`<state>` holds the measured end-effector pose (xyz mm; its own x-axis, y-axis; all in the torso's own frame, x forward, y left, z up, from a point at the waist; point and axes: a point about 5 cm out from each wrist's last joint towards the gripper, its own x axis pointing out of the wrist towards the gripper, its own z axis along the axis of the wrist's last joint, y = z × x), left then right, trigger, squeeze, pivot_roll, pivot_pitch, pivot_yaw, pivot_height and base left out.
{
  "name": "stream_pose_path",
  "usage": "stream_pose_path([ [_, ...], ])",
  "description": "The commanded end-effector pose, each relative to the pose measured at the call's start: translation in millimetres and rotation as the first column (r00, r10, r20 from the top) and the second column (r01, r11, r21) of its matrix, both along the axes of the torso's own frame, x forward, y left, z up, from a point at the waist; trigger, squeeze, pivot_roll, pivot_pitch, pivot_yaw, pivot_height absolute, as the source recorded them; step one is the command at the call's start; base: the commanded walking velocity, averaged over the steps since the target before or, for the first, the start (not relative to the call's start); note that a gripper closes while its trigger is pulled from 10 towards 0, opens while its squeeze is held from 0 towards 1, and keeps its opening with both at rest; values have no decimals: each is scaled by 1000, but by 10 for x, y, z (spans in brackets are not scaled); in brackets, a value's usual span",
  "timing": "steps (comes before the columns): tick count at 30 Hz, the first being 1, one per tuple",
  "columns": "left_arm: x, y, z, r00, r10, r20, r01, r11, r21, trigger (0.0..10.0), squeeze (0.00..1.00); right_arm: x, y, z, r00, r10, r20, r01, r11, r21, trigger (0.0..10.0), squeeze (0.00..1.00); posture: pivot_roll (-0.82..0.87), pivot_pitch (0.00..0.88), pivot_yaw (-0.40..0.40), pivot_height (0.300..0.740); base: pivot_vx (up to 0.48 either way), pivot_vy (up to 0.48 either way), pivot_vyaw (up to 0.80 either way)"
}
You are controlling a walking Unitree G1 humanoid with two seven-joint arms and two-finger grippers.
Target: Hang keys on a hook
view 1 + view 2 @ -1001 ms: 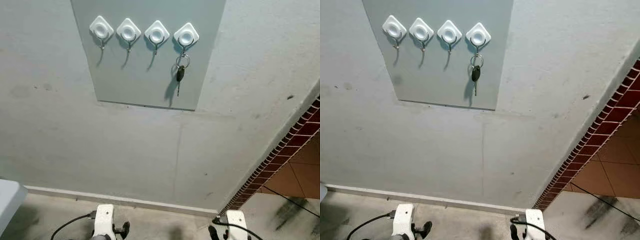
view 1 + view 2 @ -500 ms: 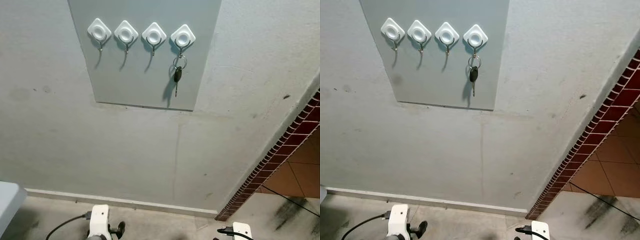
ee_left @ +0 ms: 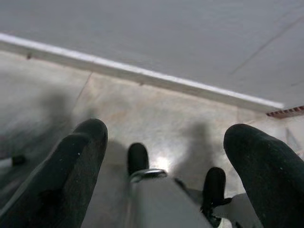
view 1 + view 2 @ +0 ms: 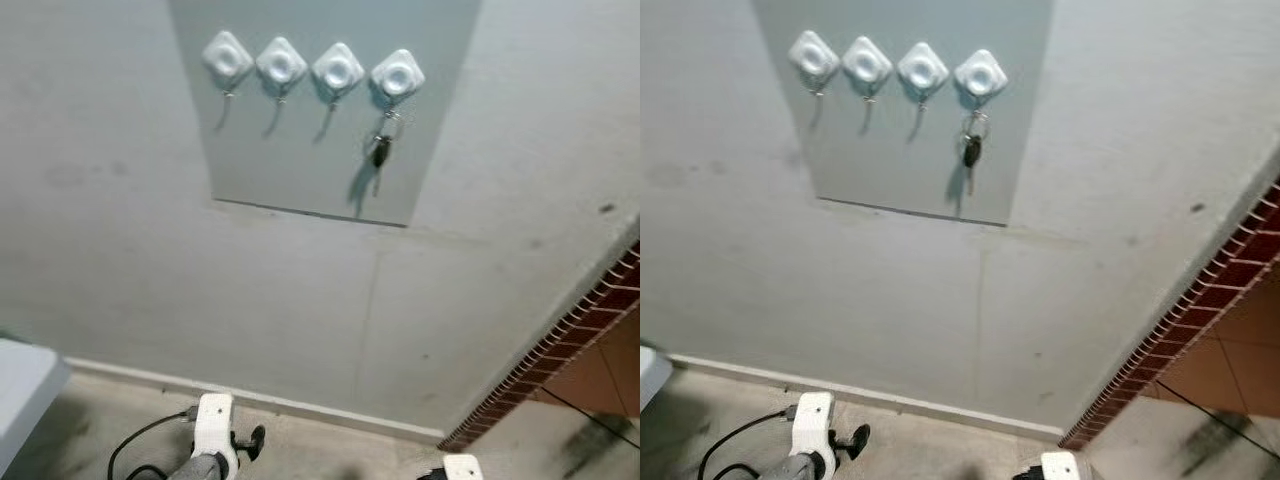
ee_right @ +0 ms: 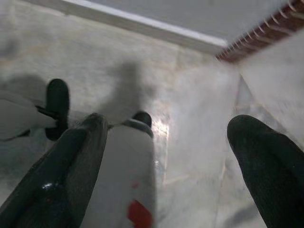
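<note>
A grey panel (image 4: 300,150) on the wall carries a row of white diamond-shaped hooks (image 4: 281,63). The keys (image 4: 381,150), a ring with a dark-headed key, hang from the rightmost hook (image 4: 398,73) and nothing touches them. Both arms hang low, far beneath the panel, near the floor. My left gripper (image 3: 166,156) is open with its black fingers (image 3: 71,175) spread wide over the floor. My right gripper (image 5: 166,156) is open too and holds nothing. The left wrist (image 4: 213,430) and right wrist (image 4: 462,468) sit at the bottom edge of the head view.
The wall (image 4: 300,300) is plain grey plaster with a pale skirting (image 4: 300,405) at its foot. A red tiled edge (image 4: 570,340) runs down the right side. A pale object's corner (image 4: 25,385) juts in at lower left. A white part of my own body (image 5: 118,180) lies under the grippers.
The camera has shifted, so the panel and hooks sit further right in the picture. The right wrist has sunk lower at the frame's bottom. The keys still hang on the rightmost hook.
</note>
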<state>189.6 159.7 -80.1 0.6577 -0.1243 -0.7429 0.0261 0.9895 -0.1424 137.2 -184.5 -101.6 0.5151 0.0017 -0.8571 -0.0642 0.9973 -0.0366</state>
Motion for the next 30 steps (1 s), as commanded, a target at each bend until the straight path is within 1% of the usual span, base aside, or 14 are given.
stream_pose_path([
  [1,-14,1,-9,1000,-5,-8,5,1000,9,10000,0,-24,-32,-5,1000,2,-9,-2,1000,-9,10000,0,-29,0,10,740,0,0,800],
  [8,-53,59,-25,1000,3,-20,-2,1000,22,10000,0,3,-42,6,1000,10,-2,-10,1000,-11,10000,0,-20,0,8,740,0,0,800],
  [17,-62,128,-23,1000,8,-19,-8,999,34,10000,0,15,-51,14,1000,17,9,-17,1000,-11,10000,0,-19,0,12,740,0,0,800],
  [30,-63,119,-26,1000,12,-23,-11,999,32,10000,0,18,-85,20,1000,24,11,-24,1000,-19,10000,0,-18,0,-2,740,0,0,800],
])
